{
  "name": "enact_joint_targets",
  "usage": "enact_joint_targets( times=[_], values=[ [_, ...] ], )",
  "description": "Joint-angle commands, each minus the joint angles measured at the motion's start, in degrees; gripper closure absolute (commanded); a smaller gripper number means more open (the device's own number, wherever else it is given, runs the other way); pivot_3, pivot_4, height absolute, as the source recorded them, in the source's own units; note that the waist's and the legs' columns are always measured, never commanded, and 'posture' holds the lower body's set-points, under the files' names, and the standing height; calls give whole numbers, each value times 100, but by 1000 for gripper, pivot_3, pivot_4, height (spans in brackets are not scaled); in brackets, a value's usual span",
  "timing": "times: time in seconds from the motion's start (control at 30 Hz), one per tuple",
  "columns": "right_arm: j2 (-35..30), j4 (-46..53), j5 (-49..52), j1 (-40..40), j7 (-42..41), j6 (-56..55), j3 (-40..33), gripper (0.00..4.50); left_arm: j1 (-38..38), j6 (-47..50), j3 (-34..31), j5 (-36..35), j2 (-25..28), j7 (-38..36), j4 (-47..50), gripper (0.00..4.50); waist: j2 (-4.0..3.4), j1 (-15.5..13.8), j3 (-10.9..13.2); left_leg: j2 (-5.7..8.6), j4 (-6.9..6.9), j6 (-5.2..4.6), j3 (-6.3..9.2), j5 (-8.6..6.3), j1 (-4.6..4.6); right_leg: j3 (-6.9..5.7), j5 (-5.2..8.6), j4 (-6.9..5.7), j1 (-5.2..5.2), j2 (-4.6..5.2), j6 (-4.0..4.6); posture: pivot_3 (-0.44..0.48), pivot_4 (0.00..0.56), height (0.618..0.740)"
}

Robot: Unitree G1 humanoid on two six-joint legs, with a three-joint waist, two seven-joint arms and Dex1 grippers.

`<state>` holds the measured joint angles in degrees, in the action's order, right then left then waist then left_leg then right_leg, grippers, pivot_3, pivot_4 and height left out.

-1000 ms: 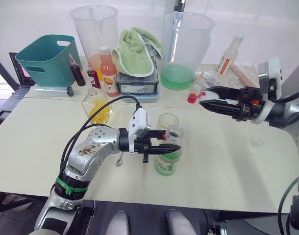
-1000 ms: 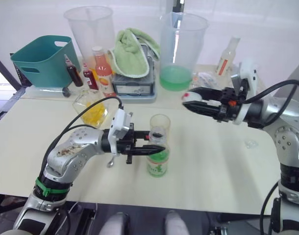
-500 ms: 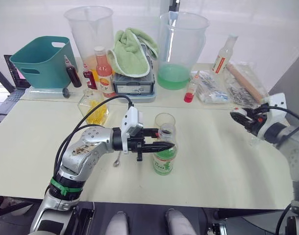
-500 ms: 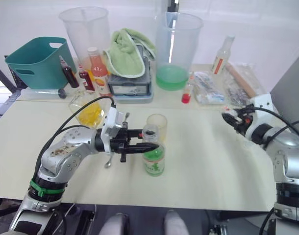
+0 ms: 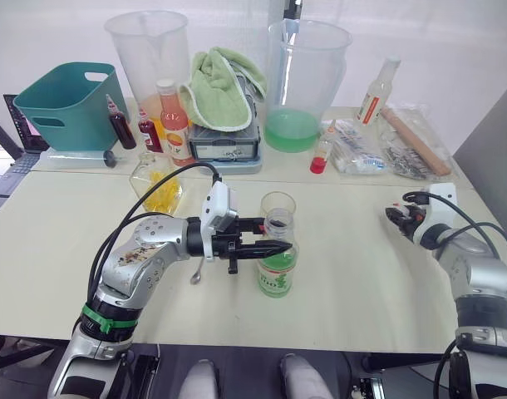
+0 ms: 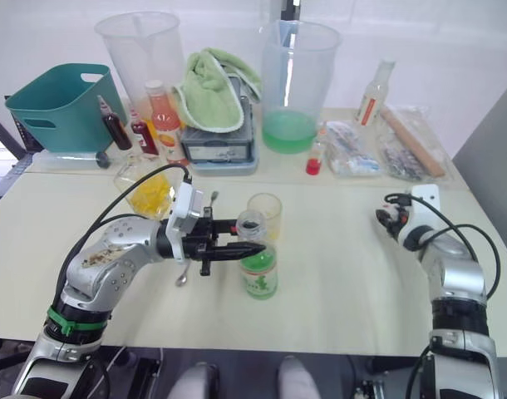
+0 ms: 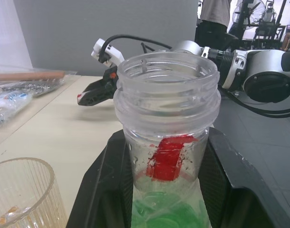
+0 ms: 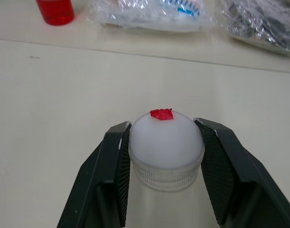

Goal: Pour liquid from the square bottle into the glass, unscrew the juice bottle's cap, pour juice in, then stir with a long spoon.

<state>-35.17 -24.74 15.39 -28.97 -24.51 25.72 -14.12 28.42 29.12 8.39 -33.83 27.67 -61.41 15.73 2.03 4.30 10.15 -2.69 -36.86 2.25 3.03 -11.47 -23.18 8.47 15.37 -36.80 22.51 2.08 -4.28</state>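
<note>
Head views: left gripper [image 5: 266, 247] clamped on the neck of the juice bottle [image 5: 277, 264], upright near the table's [image 5: 353, 274] middle, mouth open; the glass [image 5: 278, 206] just behind it; the square bottle [image 5: 160, 184] further toward the left edge, near the back clutter; the long spoon [image 5: 199, 271] flat beside the left arm. Right gripper [image 6: 389, 223] low near the right edge. Judged progress: uncapping done, since the bottle stands open; juice pour and stirring left; first pour not confirmed here. Left wrist view: bare threaded mouth of the juice bottle, green liquid below the neck, black fingers [image 7: 100, 190] on both sides of it, glass alongside with a trace of yellow at its bottom. Right wrist view: the cap [image 8: 166, 147] pinched between both fingers [image 8: 108, 161], just above or on the tabletop, which cannot be told.
</note>
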Motion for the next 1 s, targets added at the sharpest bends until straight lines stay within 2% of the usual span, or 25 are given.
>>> enact_joint_targets(
  times=[0.03, 0.1, 0.17, 0.2, 0.33, 0.37, 0.67, 0.87, 1.0],
  values=[
    [19, -98, -126, -199, 70, -184, 8, 2898, -70, 74, 120, 136, 104, -22, -95, 3044, -1, -4, 0, 0, 0, 0, 0, 0, 0, 0, 0, 0, 0, 0, 0, 0, 150, 727],
    [46, -149, -156, -244, 38, -188, 27, 2898, -60, 44, 174, 194, 136, -37, -93, 3044, -1, -8, 0, 0, 0, 0, 0, 0, -1, 0, 0, 0, -1, 0, 0, 0, 150, 727],
    [61, -131, -168, -264, 37, -135, 36, 1866, -48, 44, 223, 242, 178, -41, -86, 3044, -1, -12, 0, 0, 0, 0, 1, 0, 0, 0, 0, 0, -2, 0, 0, 0, 150, 727],
    [63, -119, -172, -270, 45, -117, 38, 1509, -46, 45, 232, 240, 185, -38, -82, 3044, -1, -14, 0, 0, 0, 0, 1, 0, 0, 0, 0, 0, -2, 0, 0, 0, 150, 727],
    [44, 127, -115, -316, 37, -9, -7, 196, -34, 52, 254, 224, 195, -22, -70, 3044, -1, -9, -1, 0, 0, 0, 1, 0, 1, 0, 0, 1, -4, 0, 0, 0, 150, 727],
    [54, 297, -38, -333, 28, 69, -49, 57, -32, 61, 257, 218, 196, -16, -63, 3044, -3, -6, -1, 0, 0, 0, 1, 0, 2, 0, 0, 0, -4, 0, -1, 0, 150, 727],
    [-231, 2146, 725, -653, -125, 1154, -448, 57, -78, 161, 172, 120, 213, 118, 38, 3044, -14, -16, 1, 0, 0, 0, 2, 0, 1, 0, 5, -1, -3, 0, -8, 0, 150, 727],
    [-459, 3391, 1793, -861, -460, 2326, -666, 57, -102, 161, 96, 65, 268, 151, 97, 3044, -14, -11, 2, -1, 2, 0, 3, 0, -1, -1, 5, 1, -2, 0, -8, 0, 150, 727],
    [-769, 4460, 3367, -409, -1211, 3404, -1022, 57, -101, 444, -106, -215, 348, 282, 306, 3044, -13, -26, 4, -1, 2, 0, 6, 0, -6, -3, 7, 2, 0, 0, -11, 0, 150, 727]
  ],
)
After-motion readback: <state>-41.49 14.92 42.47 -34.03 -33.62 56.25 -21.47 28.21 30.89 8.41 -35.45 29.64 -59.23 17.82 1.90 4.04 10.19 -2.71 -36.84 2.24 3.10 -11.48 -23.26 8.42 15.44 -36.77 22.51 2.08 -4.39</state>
